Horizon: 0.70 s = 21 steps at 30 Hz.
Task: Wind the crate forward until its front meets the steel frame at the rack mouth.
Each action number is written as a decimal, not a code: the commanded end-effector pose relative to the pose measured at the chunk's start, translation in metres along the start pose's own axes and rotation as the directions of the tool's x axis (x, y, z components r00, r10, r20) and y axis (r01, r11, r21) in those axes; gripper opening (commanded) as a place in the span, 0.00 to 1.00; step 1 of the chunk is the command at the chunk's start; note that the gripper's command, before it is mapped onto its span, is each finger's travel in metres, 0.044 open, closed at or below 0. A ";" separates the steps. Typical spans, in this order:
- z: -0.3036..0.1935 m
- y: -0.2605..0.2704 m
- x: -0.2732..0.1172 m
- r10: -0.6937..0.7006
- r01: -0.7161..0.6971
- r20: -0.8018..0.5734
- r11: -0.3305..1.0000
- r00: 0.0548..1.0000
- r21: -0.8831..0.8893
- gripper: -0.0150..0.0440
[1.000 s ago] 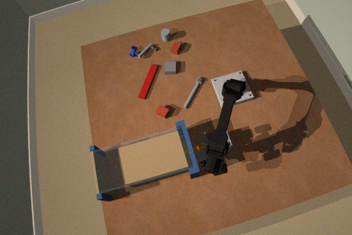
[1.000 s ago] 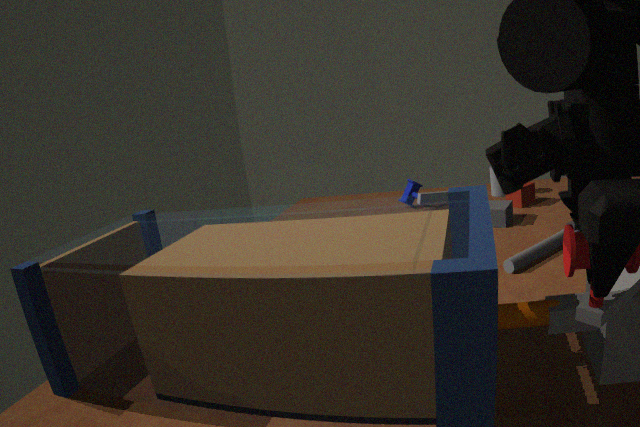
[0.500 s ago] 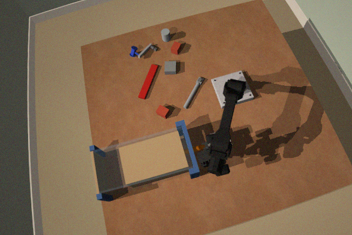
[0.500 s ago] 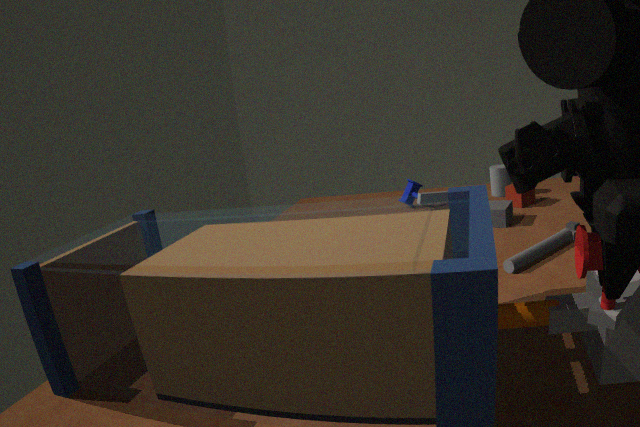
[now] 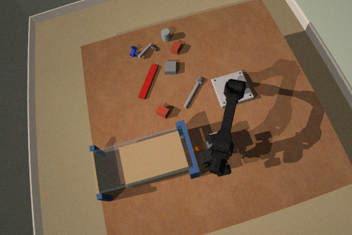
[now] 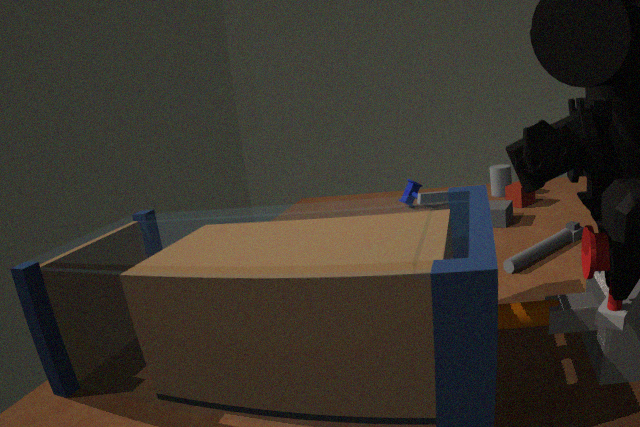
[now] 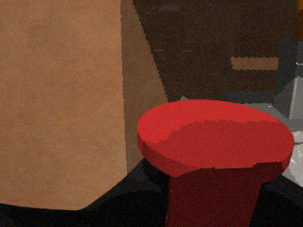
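Note:
The tan crate (image 5: 152, 157) (image 6: 289, 344) sits flat in the clear-panelled cubby, its front close behind the blue frame (image 5: 188, 146) (image 6: 465, 350); whether they touch is unclear. The grey winch (image 6: 617, 347) (image 7: 295, 101) stands outside the mouth, with an orange piece (image 5: 199, 147) (image 6: 519, 314) between it and the frame. My gripper (image 6: 620, 277) (image 7: 193, 149) is shut on the red knob (image 6: 588, 251) (image 7: 213, 137) of the winch handle, above the winch. The arm hides the gripper in the top view. The key and its hole are hidden.
Beyond the cubby lie a blue-knobbed crank (image 5: 145, 50) (image 6: 410, 192), a red bar (image 5: 148, 81), a grey wrench-like tool (image 5: 193, 93) (image 6: 540, 250), a grey block (image 5: 170, 67), a grey cylinder (image 5: 165, 35) and two red blocks (image 5: 176, 48) (image 5: 162, 111). The arm's white base plate (image 5: 219, 87) is nearby.

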State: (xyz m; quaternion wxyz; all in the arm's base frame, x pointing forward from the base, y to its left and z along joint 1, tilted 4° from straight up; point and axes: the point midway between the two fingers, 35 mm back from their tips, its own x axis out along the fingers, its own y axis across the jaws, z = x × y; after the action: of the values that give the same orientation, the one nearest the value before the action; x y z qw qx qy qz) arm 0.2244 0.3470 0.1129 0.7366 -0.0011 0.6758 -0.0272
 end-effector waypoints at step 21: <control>-0.043 0.012 -0.001 0.006 -0.008 -0.044 0.999 0.999 -0.050 0.25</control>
State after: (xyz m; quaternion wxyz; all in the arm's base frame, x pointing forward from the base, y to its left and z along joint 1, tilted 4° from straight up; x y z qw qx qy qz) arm 0.2038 0.3561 0.1118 0.7350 -0.0084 0.6778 -0.0166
